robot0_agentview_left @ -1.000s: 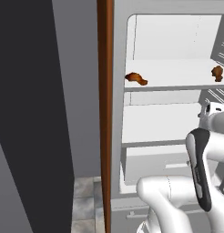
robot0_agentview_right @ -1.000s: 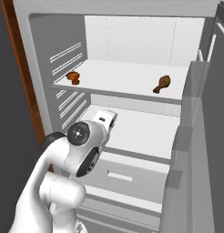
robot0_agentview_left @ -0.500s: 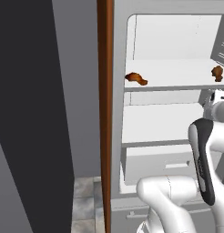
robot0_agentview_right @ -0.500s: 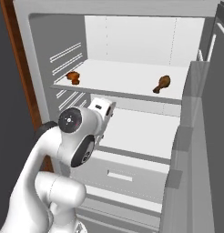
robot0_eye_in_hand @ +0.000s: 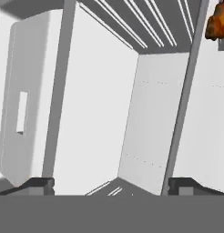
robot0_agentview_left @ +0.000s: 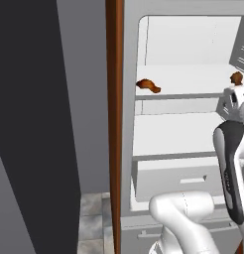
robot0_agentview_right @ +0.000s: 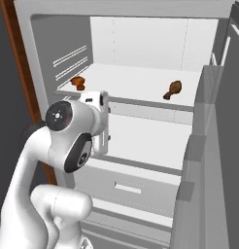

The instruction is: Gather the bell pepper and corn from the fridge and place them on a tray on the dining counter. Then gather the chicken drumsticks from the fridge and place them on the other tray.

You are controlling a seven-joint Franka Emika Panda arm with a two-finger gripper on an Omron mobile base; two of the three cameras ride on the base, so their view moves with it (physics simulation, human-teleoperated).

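The fridge (robot0_agentview_left: 128, 149) stands open, its white shelves bare apart from the two chicken drumsticks. One drumstick (robot0_agentview_left: 148, 86) (robot0_agentview_right: 77, 81) lies at the left end of the upper shelf. The other drumstick (robot0_agentview_left: 236, 77) (robot0_agentview_right: 173, 89) lies toward that shelf's right side. My gripper (robot0_agentview_right: 107, 124) (robot0_eye_in_hand: 111, 184) hangs open and holds nothing, in front of the fridge just below the upper shelf and right of the left drumstick. In the rolled hand view, a drumstick (robot0_eye_in_hand: 217, 25) shows at the top right corner, beyond the shelf edge.
A reddish-brown wood panel (robot0_agentview_left: 114, 124) runs down the fridge's left side, with a dark wall (robot0_agentview_left: 30, 124) beyond it. The open fridge door (robot0_agentview_right: 209, 170) stands close on the right. A white drawer (robot0_agentview_right: 126, 187) sits below the lower shelf. Grey floor tiles (robot0_agentview_left: 94, 218) lie below.
My arm has lifted the hand from the lower shelf's height up to just under the upper shelf, and slightly left. Both drumsticks lie where they were.
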